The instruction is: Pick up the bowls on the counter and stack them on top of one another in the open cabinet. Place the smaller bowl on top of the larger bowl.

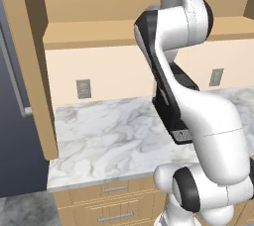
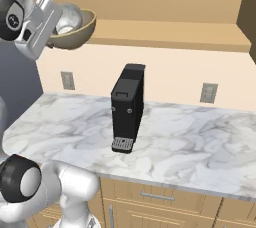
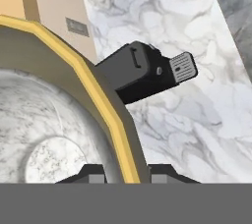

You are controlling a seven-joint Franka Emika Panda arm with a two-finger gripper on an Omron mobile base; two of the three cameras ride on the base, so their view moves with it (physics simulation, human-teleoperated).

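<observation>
Gripper [image 3: 125, 171] clamps the olive bowl [image 2: 75, 34] rim, grey bowl [image 2: 69, 19] nested inside. Risk: tilting near the cabinet shelf [image 2: 165, 34] may spill the grey bowl.

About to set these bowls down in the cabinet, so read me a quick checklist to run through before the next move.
1. Grip on the olive bowl: gripper shut across its rim. Ok.
2. Grey bowl nested inside the olive one. Ok.
3. Bowls raised to cabinet shelf level. Ok.
4. Olive bowl resting on the shelf: not yet.
5. Coffee machine on the counter, well below the bowls. Ok.
</observation>
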